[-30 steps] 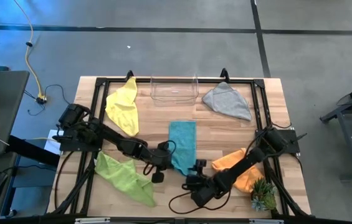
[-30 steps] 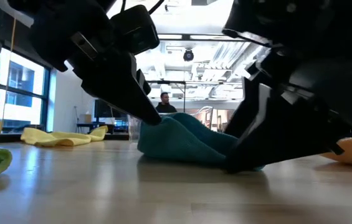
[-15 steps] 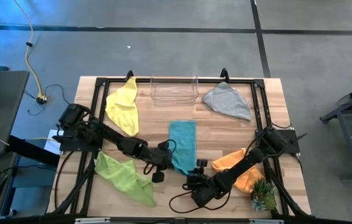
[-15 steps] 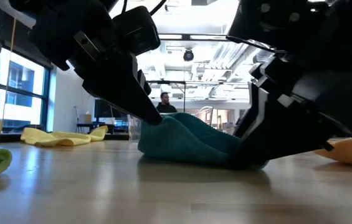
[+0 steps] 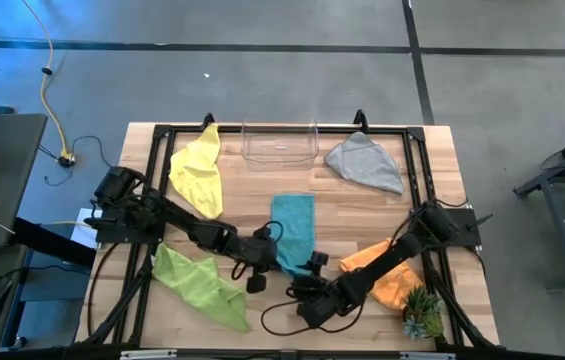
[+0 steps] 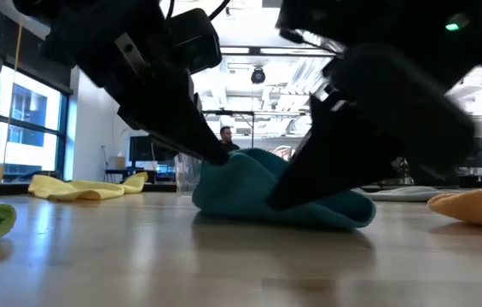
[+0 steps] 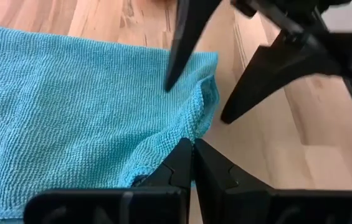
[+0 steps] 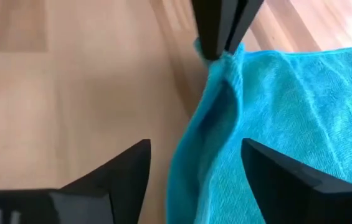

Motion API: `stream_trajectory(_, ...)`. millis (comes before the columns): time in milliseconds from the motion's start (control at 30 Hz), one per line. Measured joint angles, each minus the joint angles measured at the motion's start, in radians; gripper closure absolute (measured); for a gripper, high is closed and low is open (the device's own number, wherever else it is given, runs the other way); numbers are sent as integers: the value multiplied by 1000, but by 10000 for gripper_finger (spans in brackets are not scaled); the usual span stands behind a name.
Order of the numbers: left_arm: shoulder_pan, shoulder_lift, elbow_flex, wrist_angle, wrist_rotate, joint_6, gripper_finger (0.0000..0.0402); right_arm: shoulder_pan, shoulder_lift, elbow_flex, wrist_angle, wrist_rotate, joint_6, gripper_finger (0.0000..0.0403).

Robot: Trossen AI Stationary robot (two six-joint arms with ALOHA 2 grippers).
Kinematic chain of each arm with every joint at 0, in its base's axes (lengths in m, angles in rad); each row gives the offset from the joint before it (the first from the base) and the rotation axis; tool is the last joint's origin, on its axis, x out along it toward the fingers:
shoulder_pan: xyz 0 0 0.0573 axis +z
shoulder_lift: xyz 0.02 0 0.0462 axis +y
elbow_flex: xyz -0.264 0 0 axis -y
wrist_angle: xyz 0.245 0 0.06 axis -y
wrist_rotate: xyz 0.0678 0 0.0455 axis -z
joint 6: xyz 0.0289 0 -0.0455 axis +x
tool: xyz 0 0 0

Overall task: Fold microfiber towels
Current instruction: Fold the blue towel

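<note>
The teal towel (image 5: 293,228) lies mid-table, long side running far to near. My left gripper (image 7: 192,152) is shut on its near left corner, which is raised a little off the wood (image 6: 223,162). My right gripper (image 8: 194,167) stands open at the near right corner, one finger on either side of the bunched near edge (image 8: 210,118). The yellow towel (image 5: 199,170) and the grey towel (image 5: 365,162) lie flat at the back. The green towel (image 5: 200,282) lies at the front left and the orange towel (image 5: 386,272) at the front right. My left gripper pinches the teal towel's near left corner (image 8: 217,59) between its two shut fingers, coming slantwise down from the table's left. That corner is lifted slightly and the rest lies on the table, slack. One layer or several, I cannot tell. My right gripper: I cannot tell whether its fingers touch the cloth.
A clear plastic bin (image 5: 280,142) stands at the far edge between the yellow and grey towels. A small green spiky plant (image 5: 424,318) sits at the front right corner beside the orange towel. A person (image 6: 226,141) shows far off in the room.
My right gripper has shifted a little toward the table's left, along the teal towel's near edge toward my left gripper, and has rolled somewhat. The towel's right end now lies uncovered on the wood in the low view. The corner in my left gripper stays raised.
</note>
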Motion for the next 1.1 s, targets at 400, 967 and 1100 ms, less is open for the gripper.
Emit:
stream_trajectory(400,5,0,0,4,-3,-13,401,-2,0,0,-136,5,97,233)
stream_trajectory(967,-13,-69,1,-98,112,117,347,14,-1,30,-186,-19,13,400)
stream_trajectory(1100,-32,-142,2,-194,75,153,301,14,-1,80,-235,-23,-24,398)
